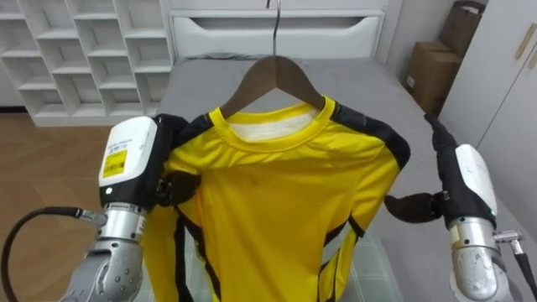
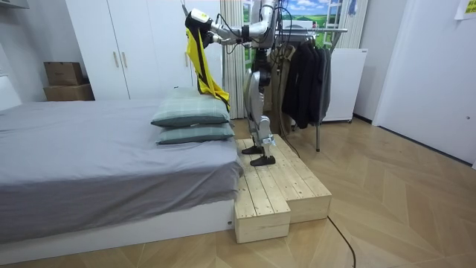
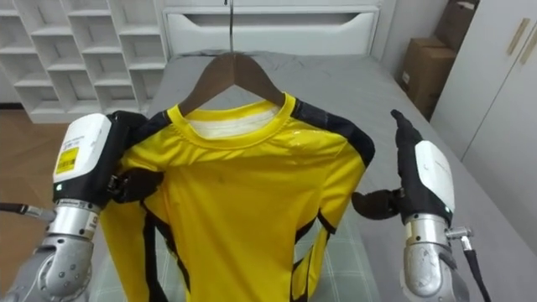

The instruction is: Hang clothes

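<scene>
A yellow shirt point(image 1: 285, 193) with black shoulders hangs on a wooden hanger point(image 1: 273, 75), whose metal hook runs up out of the left eye view. My left hand point(image 1: 130, 159) is at the shirt's left shoulder, its thumb pressed on the front of the cloth and its fingers behind it. My right hand point(image 1: 466, 180) stands just off the shirt's right side with straight fingers pointing up and its thumb reaching toward the cloth. In the room view I stand on a wooden platform point(image 2: 275, 186) beside the bed, both arms raised, holding the shirt point(image 2: 201, 59) high over the pillows.
A grey bed point(image 1: 361, 84) lies under the shirt, with two pillows point(image 2: 192, 115) at its near end. White shelves point(image 1: 84, 50) stand at the far left and cardboard boxes point(image 1: 432, 67) at the far right. A clothes rack point(image 2: 312, 67) with dark garments stands behind me.
</scene>
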### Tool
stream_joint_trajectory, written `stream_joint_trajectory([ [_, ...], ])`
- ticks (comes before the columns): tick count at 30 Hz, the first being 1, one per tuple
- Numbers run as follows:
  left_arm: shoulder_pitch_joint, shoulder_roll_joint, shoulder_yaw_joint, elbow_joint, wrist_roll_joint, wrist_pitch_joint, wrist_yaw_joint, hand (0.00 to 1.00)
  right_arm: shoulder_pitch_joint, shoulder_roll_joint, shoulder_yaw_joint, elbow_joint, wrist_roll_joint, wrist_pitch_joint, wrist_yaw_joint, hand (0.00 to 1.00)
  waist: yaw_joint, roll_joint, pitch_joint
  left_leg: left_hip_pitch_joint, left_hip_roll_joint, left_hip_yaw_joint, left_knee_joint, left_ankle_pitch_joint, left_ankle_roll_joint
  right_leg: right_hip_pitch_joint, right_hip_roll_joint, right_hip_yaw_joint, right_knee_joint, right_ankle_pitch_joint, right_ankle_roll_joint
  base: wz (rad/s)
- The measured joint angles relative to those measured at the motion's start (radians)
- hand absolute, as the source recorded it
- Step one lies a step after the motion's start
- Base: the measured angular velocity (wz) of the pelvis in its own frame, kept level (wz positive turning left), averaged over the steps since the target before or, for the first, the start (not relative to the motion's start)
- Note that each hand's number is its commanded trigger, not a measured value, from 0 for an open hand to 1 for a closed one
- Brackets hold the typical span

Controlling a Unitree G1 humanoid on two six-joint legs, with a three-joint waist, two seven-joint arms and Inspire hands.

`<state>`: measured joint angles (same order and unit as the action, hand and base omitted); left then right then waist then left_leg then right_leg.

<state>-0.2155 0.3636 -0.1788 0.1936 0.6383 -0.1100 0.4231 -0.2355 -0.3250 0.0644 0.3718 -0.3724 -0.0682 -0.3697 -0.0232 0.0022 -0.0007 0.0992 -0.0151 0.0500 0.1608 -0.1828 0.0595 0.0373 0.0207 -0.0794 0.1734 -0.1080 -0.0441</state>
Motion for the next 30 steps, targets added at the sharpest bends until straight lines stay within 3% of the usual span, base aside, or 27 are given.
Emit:
stream_joint_trajectory([
  [7,0.013,0.001,0.001,0.001,0.001,0.004,-0.005,1.00,-0.001,-0.002,-0.025,-0.047,-0.114,0.000,-0.071,0.00,-0.004,0.000,-0.0002,0.000,-0.001,0.000,0.004,0.000,-0.001,-0.005,-0.002,0.000,0.014,-0.007,-0.001,0.00],
  [18,0.013,0.006,0.019,0.001,0.002,0.003,-0.005,1.00,-0.021,-0.028,-0.033,-0.107,-0.135,-0.042,-0.183,0.00,-0.002,-0.017,0.0042,0.000,-0.001,0.000,0.004,0.000,-0.001,-0.004,-0.001,-0.001,0.009,-0.008,-0.002,0.00],
  [30,0.013,0.006,0.019,0.001,0.002,0.001,-0.004,1.00,-0.021,-0.033,-0.033,-0.113,-0.147,-0.053,-0.208,0.00,0.001,-0.020,0.0040,-0.001,0.000,0.001,0.002,0.000,-0.001,0.000,-0.001,0.000,-0.001,-0.007,-0.002,0.00],
])
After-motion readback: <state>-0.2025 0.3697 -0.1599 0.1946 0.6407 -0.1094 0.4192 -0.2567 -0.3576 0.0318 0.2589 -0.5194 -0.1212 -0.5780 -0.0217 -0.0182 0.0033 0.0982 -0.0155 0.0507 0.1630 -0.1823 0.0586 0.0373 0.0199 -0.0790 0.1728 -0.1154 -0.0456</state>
